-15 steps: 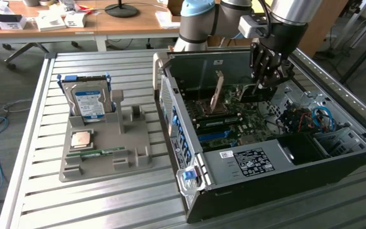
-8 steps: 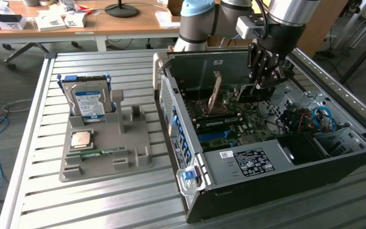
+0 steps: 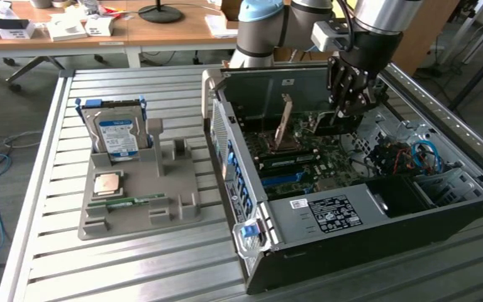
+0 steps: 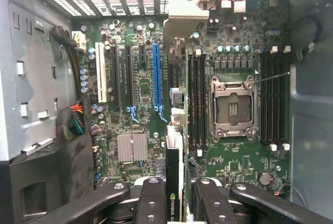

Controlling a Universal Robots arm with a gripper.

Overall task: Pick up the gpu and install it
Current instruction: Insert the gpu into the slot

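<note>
Gripper [image 4: 177, 199] clamps one gpu [image 4: 174, 164] above one motherboard [image 4: 143, 86].

Graphics card [image 4: 174, 172]: seen edge-on in the wrist view, both faces hidden, near end cut off by the frame. Gripper [image 4: 177, 195] fingers [image 4: 151, 198] clamp its sides and cover them; their bases run out of frame. Exterior view: arm [image 3: 376, 19] cut off at the top. Hard drive [image 3: 117, 135] label too small to read.
</note>
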